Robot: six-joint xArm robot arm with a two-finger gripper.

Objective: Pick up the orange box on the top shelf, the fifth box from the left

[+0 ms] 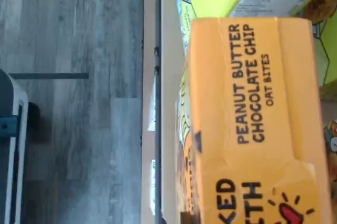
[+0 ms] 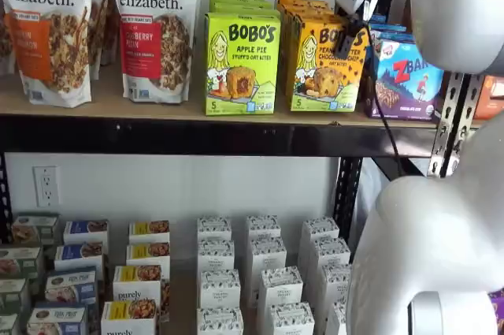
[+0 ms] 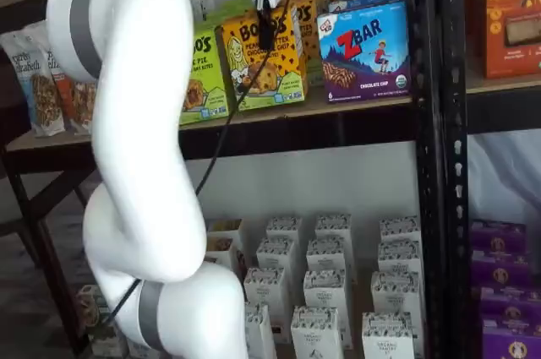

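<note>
The orange box [image 2: 323,67] stands at the front of the top shelf [image 2: 157,110], between a lime-green box and a blue one; it also shows in a shelf view [image 3: 258,67]. More orange boxes stand in a row behind it. My gripper [image 2: 352,24] hangs from above at the box's top edge, and its black fingers [image 3: 265,31] overlap the upper front of the box. No gap between the fingers shows, and I cannot tell whether they grip the box. The wrist view shows the box's orange top panel [image 1: 247,108] very close, reading "Peanut Butter Chocolate Chip".
The lime-green Apple Pie box [image 2: 242,63] is just left of the orange box and the ZBar box [image 2: 405,79] just right. Granola bags [image 2: 47,27] stand further left. Small white boxes [image 2: 264,272] fill the lower level. A black upright [image 3: 431,122] and my white arm [image 3: 127,122] stand in front.
</note>
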